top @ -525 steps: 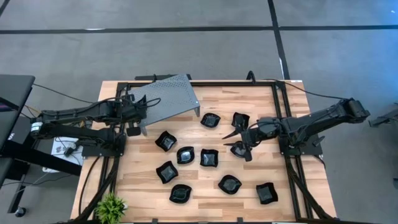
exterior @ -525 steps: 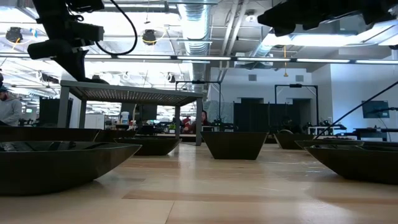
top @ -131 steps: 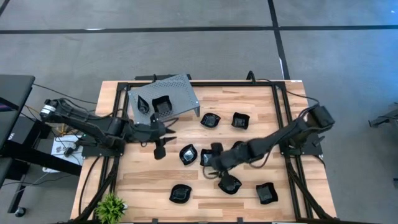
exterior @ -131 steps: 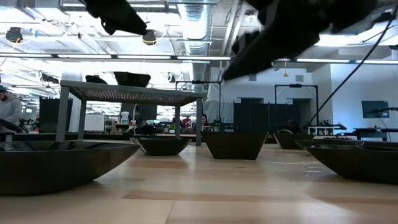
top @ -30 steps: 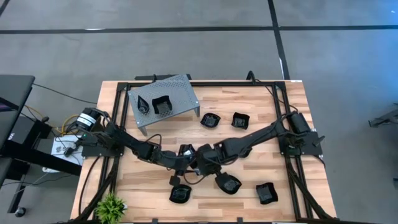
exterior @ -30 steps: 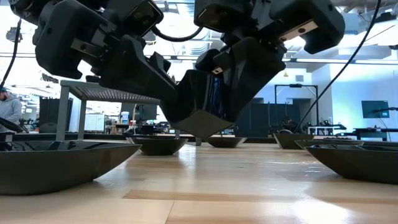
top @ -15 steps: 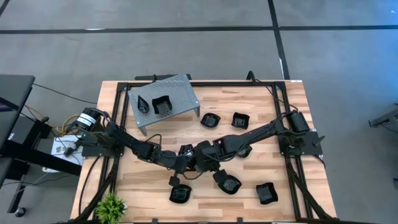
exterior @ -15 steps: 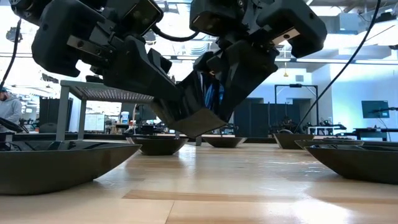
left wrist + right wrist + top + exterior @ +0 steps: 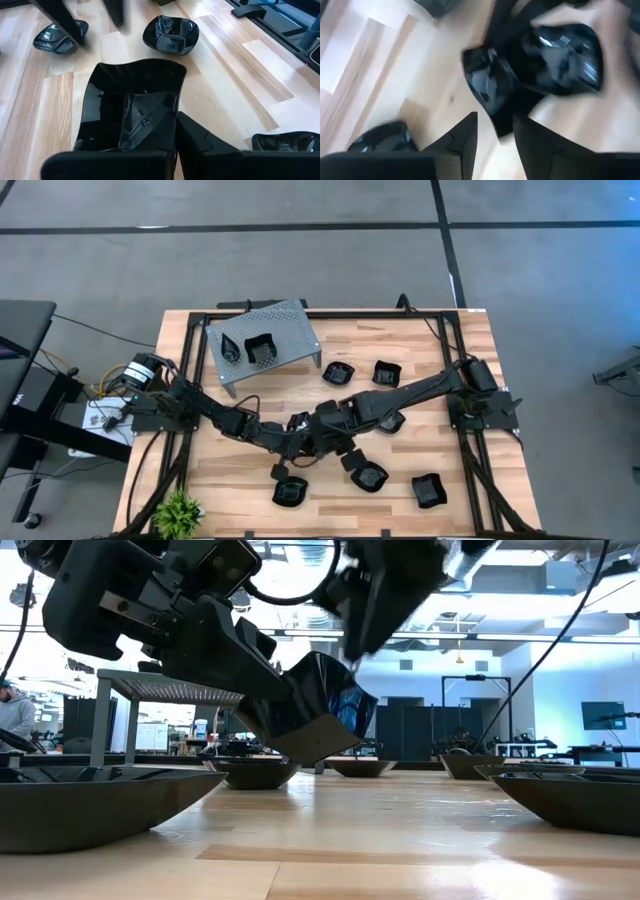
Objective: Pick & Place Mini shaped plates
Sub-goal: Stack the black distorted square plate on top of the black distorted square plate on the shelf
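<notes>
From above, both arms are meeting mid-bench (image 9: 470, 330). The left gripper (image 9: 297, 442) is now clamping the plate (image 9: 300, 423). At bench level, the right gripper (image 9: 385, 585) is spreading and lifting away, so the handover looks complete. The left wrist view is showing the plate held aloft.

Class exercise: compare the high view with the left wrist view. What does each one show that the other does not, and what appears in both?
Only the high view shows the grey perforated metal stand carrying two small glossy black dishes, the small green plant at the table corner, and both arms meeting mid-table.

Only the left wrist view shows the left gripper shut on the rim of a squarish glossy black dish.

Both show the light wooden table and loose black dishes lying on it.
</notes>
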